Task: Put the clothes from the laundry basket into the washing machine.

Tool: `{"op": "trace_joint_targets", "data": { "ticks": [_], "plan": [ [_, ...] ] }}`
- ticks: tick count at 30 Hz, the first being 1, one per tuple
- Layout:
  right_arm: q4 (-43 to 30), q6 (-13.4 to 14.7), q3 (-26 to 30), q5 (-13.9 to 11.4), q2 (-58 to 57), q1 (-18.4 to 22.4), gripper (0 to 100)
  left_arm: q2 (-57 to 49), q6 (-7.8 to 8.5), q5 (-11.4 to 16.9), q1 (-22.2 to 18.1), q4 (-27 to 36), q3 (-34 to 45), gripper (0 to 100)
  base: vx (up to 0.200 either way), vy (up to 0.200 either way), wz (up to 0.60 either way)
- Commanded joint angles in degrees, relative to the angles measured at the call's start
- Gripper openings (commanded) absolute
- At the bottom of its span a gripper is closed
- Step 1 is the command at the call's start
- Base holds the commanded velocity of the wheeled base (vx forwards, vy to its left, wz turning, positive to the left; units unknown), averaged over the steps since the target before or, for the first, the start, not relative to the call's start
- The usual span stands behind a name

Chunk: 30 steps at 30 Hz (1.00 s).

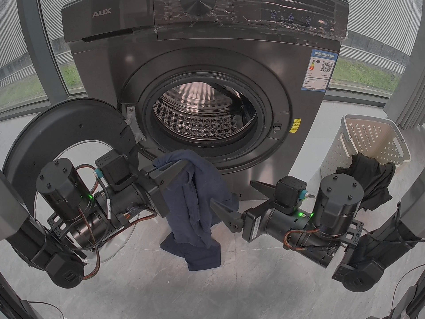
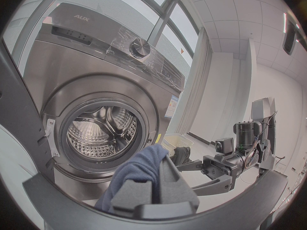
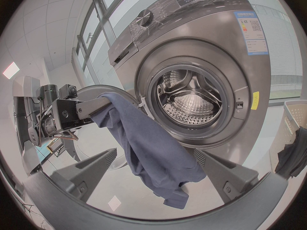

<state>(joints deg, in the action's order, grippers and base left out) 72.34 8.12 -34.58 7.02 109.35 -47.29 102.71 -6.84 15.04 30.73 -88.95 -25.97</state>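
A dark blue garment (image 1: 195,204) hangs from my left gripper (image 1: 175,169), which is shut on its top, just below the open mouth of the washing machine (image 1: 133,63). The cloth's lower end reaches the floor. The steel drum (image 1: 199,111) looks bare inside. My right gripper (image 1: 232,193) stands open beside the hanging cloth. In the right wrist view the blue garment (image 3: 150,144) drops between its spread fingers (image 3: 96,163). At the right stands the white laundry basket (image 1: 376,138), with a black garment (image 1: 369,178) draped over its front rim.
The round washer door (image 1: 66,129) is swung open to the left, behind my left arm. Grey tiled floor (image 1: 248,284) lies between the arms in front of the machine. Windows run behind the washer.
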Motion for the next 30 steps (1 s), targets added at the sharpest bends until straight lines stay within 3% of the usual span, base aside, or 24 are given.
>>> {"op": "trace_joint_targets", "data": {
  "ticks": [1, 6, 18, 30],
  "plan": [
    [0.3, -0.2, -2.1, -0.5, 3.0, -0.8, 100, 0.4, -0.02, 0.0, 0.0, -0.3, -0.3, 0, 0.000, 0.000, 0.00],
    [0.7, -0.2, -4.7, -0.2, 5.3, -1.3, 100, 0.1, -0.02, -0.1, 0.2, -0.3, -0.4, 0, 0.000, 0.000, 0.00],
    [0.8, -0.5, -8.7, -0.3, 9.7, 1.8, 100, -0.7, -0.02, -0.1, 0.5, -0.3, -0.7, 0, 0.000, 0.000, 0.00],
    [0.7, -0.6, -8.5, 0.1, 12.0, 2.3, 100, -1.9, -0.19, -0.1, 0.6, -0.3, -0.9, 0, 0.000, 0.000, 0.00]
  ]
}}
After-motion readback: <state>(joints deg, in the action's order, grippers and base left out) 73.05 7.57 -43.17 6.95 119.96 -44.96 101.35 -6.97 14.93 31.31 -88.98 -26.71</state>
